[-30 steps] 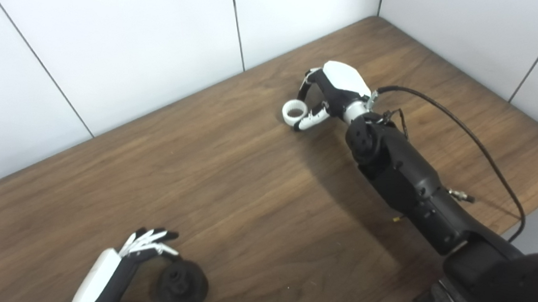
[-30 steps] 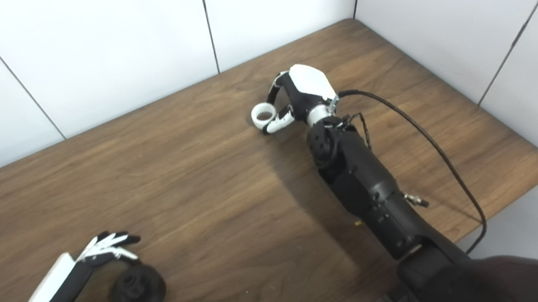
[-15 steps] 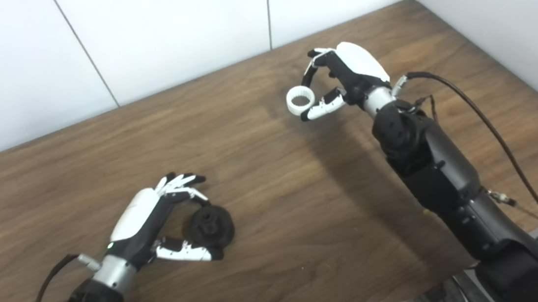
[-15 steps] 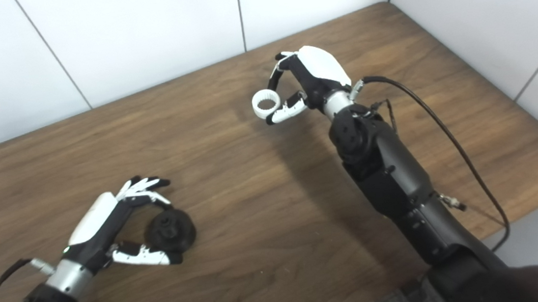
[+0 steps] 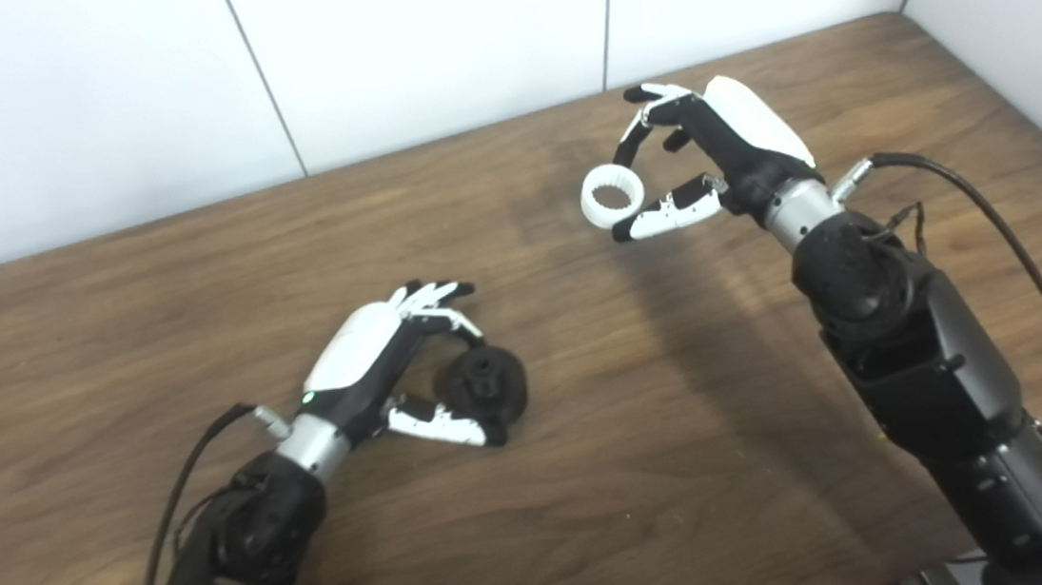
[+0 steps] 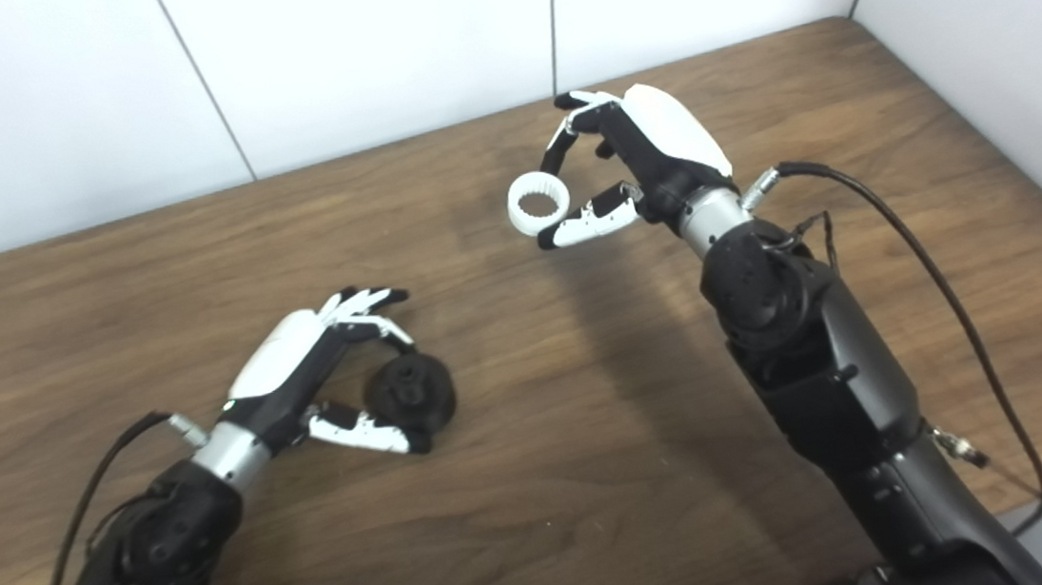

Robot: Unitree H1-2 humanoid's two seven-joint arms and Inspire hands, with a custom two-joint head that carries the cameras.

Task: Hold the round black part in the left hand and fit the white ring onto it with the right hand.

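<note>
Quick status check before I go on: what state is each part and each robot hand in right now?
white ring: pinched in the right robot hand, off the table, not yet fitted.
round black part: gripped by the left robot hand, low at the table, nothing on it.
right robot hand: shut on the white ring.
left robot hand: shut on the round black part.

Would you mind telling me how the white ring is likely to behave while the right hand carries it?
The white ring looks like rigid plastic, so it should keep its shape. It is pinched only at its edge by the right hand, so it may pivot or slip. Being round, it would probably roll if dropped on the table.
</note>
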